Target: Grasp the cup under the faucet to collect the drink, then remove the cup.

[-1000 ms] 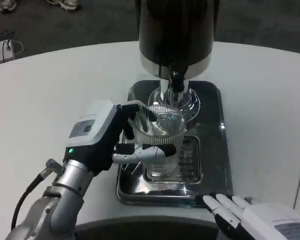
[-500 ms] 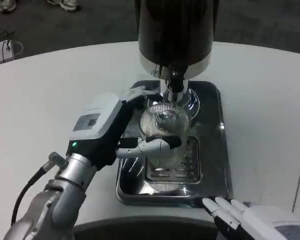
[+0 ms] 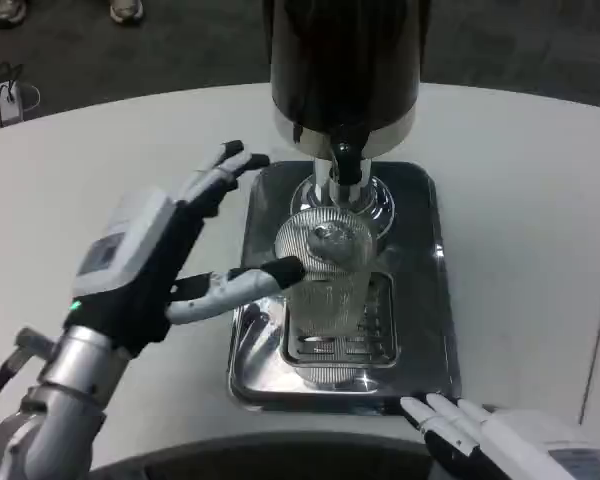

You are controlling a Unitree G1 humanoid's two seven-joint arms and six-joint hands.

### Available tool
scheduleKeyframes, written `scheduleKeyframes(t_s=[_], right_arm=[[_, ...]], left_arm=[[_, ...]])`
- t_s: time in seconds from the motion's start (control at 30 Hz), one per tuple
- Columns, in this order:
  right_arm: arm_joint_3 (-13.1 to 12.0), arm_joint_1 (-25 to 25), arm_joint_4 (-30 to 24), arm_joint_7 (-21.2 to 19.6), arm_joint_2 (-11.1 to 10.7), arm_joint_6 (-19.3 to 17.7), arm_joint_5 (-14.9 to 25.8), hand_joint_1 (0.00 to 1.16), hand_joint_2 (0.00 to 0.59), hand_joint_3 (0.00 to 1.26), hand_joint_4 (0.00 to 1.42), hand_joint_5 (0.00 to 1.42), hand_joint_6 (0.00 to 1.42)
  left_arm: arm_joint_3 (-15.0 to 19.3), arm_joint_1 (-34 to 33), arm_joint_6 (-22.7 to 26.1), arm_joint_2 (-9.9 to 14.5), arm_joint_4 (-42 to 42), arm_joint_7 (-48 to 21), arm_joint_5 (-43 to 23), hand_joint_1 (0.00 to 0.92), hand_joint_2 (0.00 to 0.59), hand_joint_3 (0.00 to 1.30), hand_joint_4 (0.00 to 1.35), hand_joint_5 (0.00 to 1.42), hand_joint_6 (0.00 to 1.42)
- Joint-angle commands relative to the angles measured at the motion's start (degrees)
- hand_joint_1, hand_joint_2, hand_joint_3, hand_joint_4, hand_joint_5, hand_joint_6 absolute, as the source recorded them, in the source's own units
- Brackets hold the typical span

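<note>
Ribbed glass cup stands free — left hand fingers spread beside it.

The white table is round-edged, with dark floor beyond its far rim. A shiny metal tray sits directly on it near the front edge (its surface mirrors what is above). At the front right, the right hand hovers above the tabletop, just beside the tray's corner.
</note>
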Motion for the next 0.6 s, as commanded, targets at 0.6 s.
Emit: scheduleKeyframes(t_s=[0.6], right_arm=[[2.3,-0.8,-0.8,-0.5,0.0,1.7,-0.3,0.53,0.413,0.05,0.0,0.0,0.0]], left_arm=[[8.4,-7.0,6.3,2.9,-15.9,-28.8,-34.5,0.0,0.064,0.27,0.27,0.36,0.4]])
